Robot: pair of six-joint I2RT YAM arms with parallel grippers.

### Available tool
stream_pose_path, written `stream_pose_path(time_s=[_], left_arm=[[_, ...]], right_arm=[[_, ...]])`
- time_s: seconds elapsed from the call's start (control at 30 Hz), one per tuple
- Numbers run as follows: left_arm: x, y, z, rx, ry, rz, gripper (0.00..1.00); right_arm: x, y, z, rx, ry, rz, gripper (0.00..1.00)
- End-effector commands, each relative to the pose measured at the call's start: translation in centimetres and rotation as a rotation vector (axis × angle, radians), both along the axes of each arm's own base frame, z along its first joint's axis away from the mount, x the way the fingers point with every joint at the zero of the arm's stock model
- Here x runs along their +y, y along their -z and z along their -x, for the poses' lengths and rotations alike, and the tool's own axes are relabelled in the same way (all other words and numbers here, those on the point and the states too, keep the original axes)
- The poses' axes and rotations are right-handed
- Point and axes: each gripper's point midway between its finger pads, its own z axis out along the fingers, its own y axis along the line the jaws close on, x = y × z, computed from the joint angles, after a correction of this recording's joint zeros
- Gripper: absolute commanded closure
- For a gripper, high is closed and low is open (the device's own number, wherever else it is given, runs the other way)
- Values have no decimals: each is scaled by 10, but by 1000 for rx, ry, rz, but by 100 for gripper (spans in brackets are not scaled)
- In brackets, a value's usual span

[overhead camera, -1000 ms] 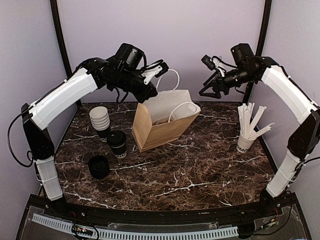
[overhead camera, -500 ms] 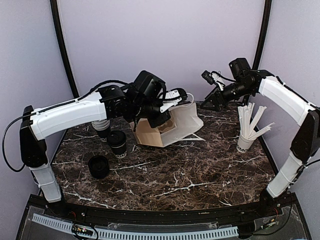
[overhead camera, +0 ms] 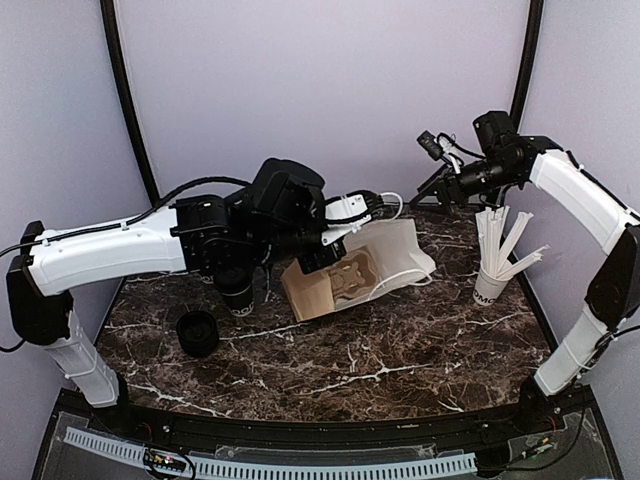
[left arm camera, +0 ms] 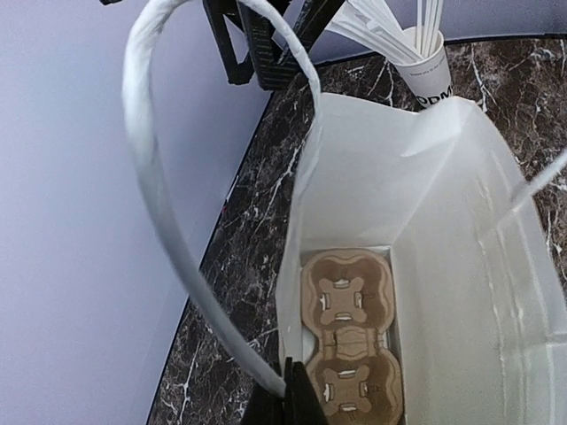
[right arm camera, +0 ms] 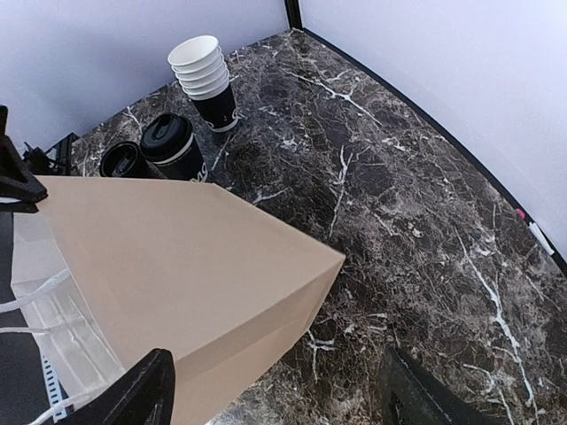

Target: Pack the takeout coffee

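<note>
The takeout coffee (overhead camera: 237, 295), a small black cup with a black lid (right arm camera: 167, 140), stands on the marble left of the brown paper bag (overhead camera: 310, 292), partly behind my left arm. The bag is tipped far over with its white-lined mouth facing right and front. My left gripper (overhead camera: 378, 203) is shut on the base of the bag's white handle (left arm camera: 151, 204) at the rim. A cardboard cup carrier (left arm camera: 354, 345) lies at the bottom of the bag. My right gripper (overhead camera: 437, 190) hangs open behind the bag, above its brown underside (right arm camera: 177, 266), holding nothing.
A white cup of stirrers (overhead camera: 490, 285) stands at the right edge. A stack of lidless cups (right arm camera: 204, 75) sits at the back left, hidden under my left arm in the top view. A low round black piece (overhead camera: 197, 333) rests front left.
My left arm has swung down and to the right with the handle pinched. The bag went from upright to tipped over, mouth to the right. My right gripper drew back slightly, still open.
</note>
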Motion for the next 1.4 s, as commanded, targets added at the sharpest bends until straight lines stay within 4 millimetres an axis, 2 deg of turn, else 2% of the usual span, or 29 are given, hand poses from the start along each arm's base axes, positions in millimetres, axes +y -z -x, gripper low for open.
stream_pose_path(time_s=[0.0,0.03,0.07,0.1,0.27,0.33,0.4,0.5,0.53,0.6,0.7,0.73,0.77,0.8,0.83,0.9,0.97,1.07,1.13,1.23,1.27,1.3,1.33,1.37], left_arm=[[9,-44,-6,23,19,161,100],[17,-41,-17,65,-14,177,100],[16,-38,-18,105,9,192,100],[25,-34,-31,134,-22,208,100],[38,-23,-59,163,-33,248,100],[48,-25,-80,170,-56,272,97],[50,-27,-91,197,-56,304,91],[50,-32,-98,198,-56,338,68],[50,-35,-99,192,-62,348,58],[55,-37,-101,183,-89,354,47],[73,-46,-102,150,-160,363,39],[78,-42,-101,153,-178,361,36],[88,-51,-99,130,-206,376,35],[94,-45,-97,143,-235,382,32],[107,-56,-93,121,-266,409,30],[129,-54,-85,126,-341,449,22],[154,-42,-78,146,-432,477,16],[198,2,-69,279,-610,470,11],[211,22,-60,348,-661,459,11],[215,51,-48,462,-671,445,7],[219,65,-47,521,-708,428,6],[225,70,-50,543,-738,422,6],[226,86,-48,600,-772,383,6],[230,85,-52,627,-810,398,5]], right_arm=[[1,-40,15,-43,-76,-77,20],[2,-44,19,-38,-89,-86,19],[2,-47,20,-38,-96,-92,14],[3,-49,21,-39,-95,-96,12],[2,-52,18,-48,-78,-94,10],[2,-52,18,-44,-78,-102,10],[3,-56,18,-46,-79,-114,10],[3,-61,19,-52,-76,-120,10],[3,-62,19,-55,-74,-119,10],[2,-65,20,-63,-73,-117,10],[2,-68,20,-66,-71,-119,9],[3,-68,19,-66,-72,-122,9],[3,-69,18,-64,-71,-125,9],[4,-70,18,-63,-74,-130,9],[5,-71,18,-64,-76,-133,9],[6,-75,17,-74,-78,-133,8],[7,-78,13,-94,-67,-120,7],[7,-77,5,-110,-41,-106,6],[9,-73,2,-101,-47,-108,6],[16,-66,3,-79,-64,-114,6],[19,-64,5,-76,-70,-114,6],[21,-62,6,-78,-75,-112,6],[23,-59,7,-79,-77,-106,6],[25,-57,8,-80,-80,-99,6]])
